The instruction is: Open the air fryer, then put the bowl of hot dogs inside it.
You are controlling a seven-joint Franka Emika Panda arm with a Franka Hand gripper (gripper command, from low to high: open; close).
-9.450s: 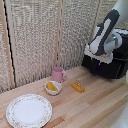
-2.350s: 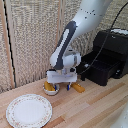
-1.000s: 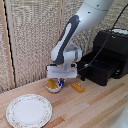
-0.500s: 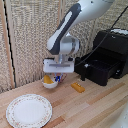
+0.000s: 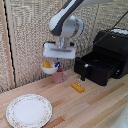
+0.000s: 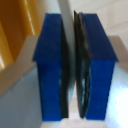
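The bowl (image 5: 48,68) is off the counter now: half a second ago it hung lower, just over the wood, and a second ago the arm was stooped right down over it near the back edge. The gripper (image 5: 56,64) has it pinched by the rim, and in the wrist view the blue fingertips (image 6: 52,65) stand almost together with only a thin pale wall between them, so the hand is closed about as far as it will go on that rim. The hot dogs (image 5: 47,64) show as yellow-orange lumps inside, and the bowl looks a little tilted, hanging to one side of the fingers. Below and just behind it the pink mug (image 5: 60,75) stands alone on the counter. The air fryer (image 5: 111,47) sits toward the back corner on the exterior view's right, its drawer (image 5: 98,66) pulled out and dark inside, the handle (image 5: 83,71) sticking out of its front. So I judge the opening done and the grasp made; what is left is the carry across to the drawer. The orange piece (image 5: 77,87) lies on the wood between, low enough to pass over. With a one-sided rim hold, a jerk could tip the food out.
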